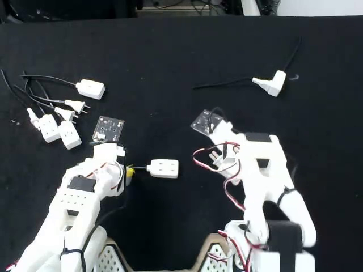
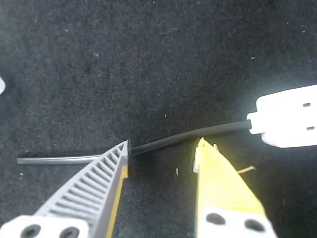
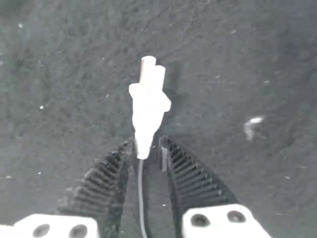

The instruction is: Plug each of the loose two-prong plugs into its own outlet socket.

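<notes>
- Tabletop (image 1: 170,68) covered in black cloth.
- Left hand (image 2: 163,144) released, fingers (image 2: 89,193) spread, tips at the black cord (image 2: 198,133) of a white outlet socket (image 2: 290,121) lying near the tabletop's middle.
- Right hand (image 3: 146,145) clenched on a white two-prong plug (image 3: 147,104), prongs (image 3: 151,69) pointing outward.

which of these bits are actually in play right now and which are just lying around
In play: plug in the right gripper; socket whose cord crosses the open left gripper.
Lying about, untouched: plug-and-socket cluster; plug already joined to a socket.
</notes>
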### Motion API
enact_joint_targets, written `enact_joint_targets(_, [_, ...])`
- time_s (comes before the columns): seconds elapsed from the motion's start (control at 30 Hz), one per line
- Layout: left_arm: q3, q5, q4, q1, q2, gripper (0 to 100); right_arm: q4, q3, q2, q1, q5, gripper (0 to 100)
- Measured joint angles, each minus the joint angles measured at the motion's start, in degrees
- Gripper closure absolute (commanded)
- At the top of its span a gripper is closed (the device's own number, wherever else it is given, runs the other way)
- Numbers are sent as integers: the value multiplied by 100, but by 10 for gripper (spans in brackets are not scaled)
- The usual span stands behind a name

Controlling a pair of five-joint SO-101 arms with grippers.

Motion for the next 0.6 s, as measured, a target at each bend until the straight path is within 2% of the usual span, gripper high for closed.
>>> enact_joint_targets(0.47, [0,0,0,0,0,780,53,-756,1169,9,-62,913])
enact_joint_targets(0.6, [0,0,0,0,0,780,633,-1029,1196,-18,-264,913])
